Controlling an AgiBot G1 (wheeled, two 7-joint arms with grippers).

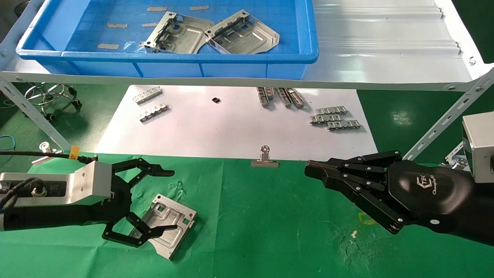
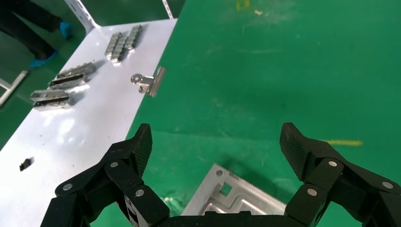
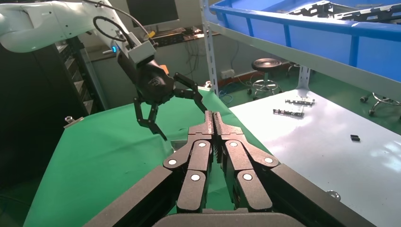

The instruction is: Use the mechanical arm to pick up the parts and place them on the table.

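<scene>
While its claw fingers stand spread wide and hold nothing, the left gripper hangs low over the green table at the robot's left, one finger raised toward the white sheet, the other reaching over a silver part that lies flat on the cloth. In the left wrist view the part shows between and below the two open fingers, with no visible contact. Bare green cloth stretches from this part to the table's middle.

Opposite, the right gripper is stretched out level above the cloth at the robot's right, its fingers pressed together with nothing between them; broad open cloth separates the two arms.

A silver binder clip sits at the seam where the green cloth meets the white sheet, roughly midway between the grippers. Small ribbed grey strips lie in groups along the sheet's far side.

Above, on the pale grey shelf, a blue bin holds two more parts, leaning against each other a little right of its centre, close to the bin's front wall.
</scene>
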